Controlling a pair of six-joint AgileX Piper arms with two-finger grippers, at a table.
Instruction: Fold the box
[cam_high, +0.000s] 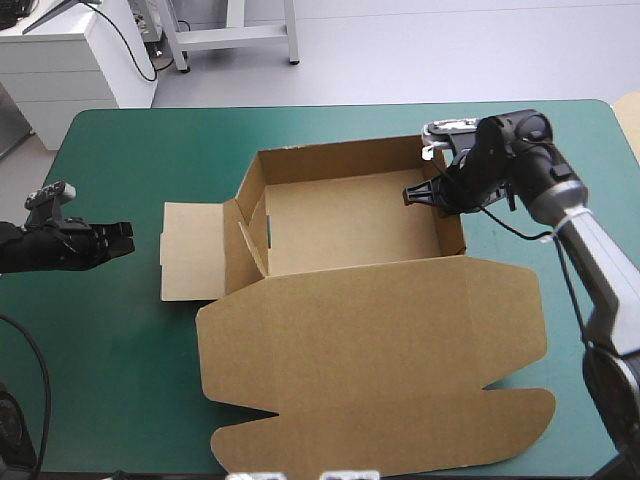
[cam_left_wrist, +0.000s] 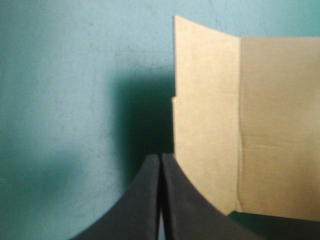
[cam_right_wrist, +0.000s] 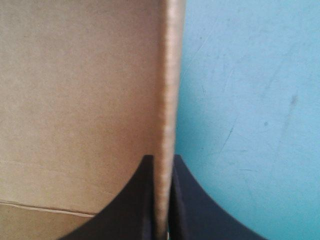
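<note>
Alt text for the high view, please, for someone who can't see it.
A brown box stands as an open tray on the teal-green cover, lid flat toward the near edge, with the right tool shut on its right wall. The left tool, shut, is off to the left, short of a flap lying flat.

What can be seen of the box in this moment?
The box is brown board, an open tray on the teal-green cover. Its far and side walls are raised, its lid lies flat toward the near edge, and one flap lies flat at its left. The right gripper is shut on its right wall; the left gripper, shut, hangs apart from the flap.
</note>
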